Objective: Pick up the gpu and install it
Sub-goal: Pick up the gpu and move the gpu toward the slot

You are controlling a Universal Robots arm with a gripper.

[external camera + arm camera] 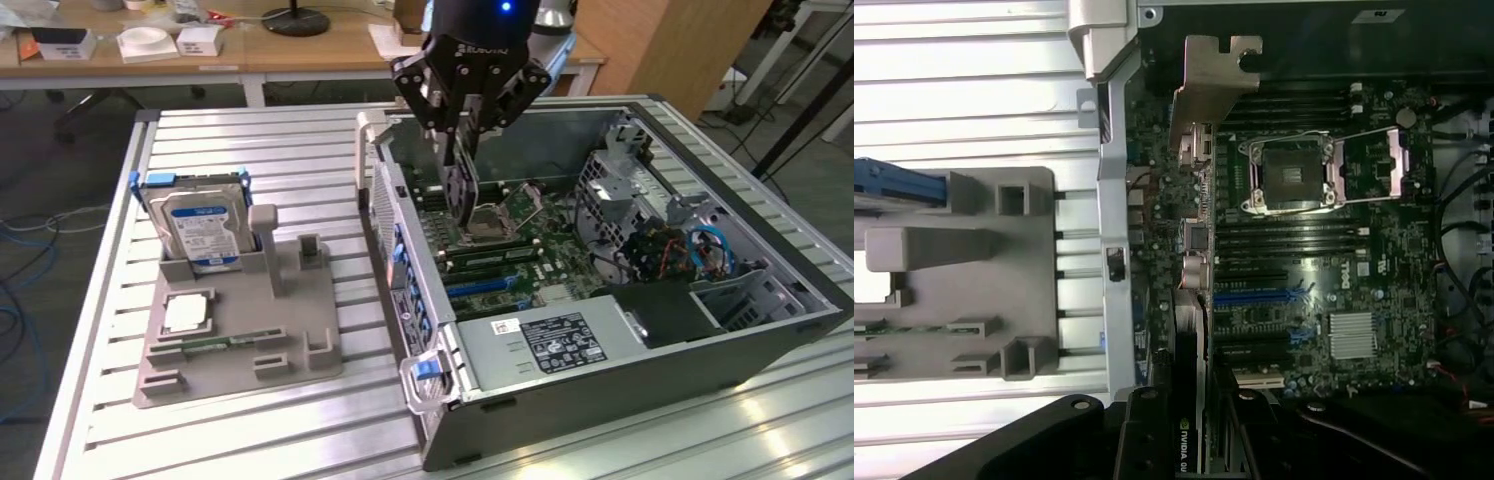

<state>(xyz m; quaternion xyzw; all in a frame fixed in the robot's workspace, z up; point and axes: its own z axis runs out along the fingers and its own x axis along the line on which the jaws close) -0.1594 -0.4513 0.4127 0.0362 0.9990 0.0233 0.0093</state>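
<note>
The robot's black pincer (461, 125) hangs over the open computer case (801, 300), its fingers closed on the upper edge of the gpu (461, 195). The card hangs straight down from the fingers, standing on edge, thin and dark. In the wrist view the gpu (1189, 390) runs edge-on away from the camera, with its silver metal bracket (1209, 85) at the far end, close to the case's rear wall.

Below the card lies the green motherboard (534, 250), with the empty processor socket (1294, 175) to one side and the blue expansion slots (1254, 298) beside the card's line. The card's lower edge appears to be still well above the board. It does not touch a slot yet.

Judging by this, the pick-up is done and the seating is not: the card is in the fingers, and nothing shows it pressed home.

On the exterior view's left, well apart from the case, a grey holder tray (227, 340) sits on the slatted table (334, 430), carrying a silver hard drive (200, 225) upright.
</note>
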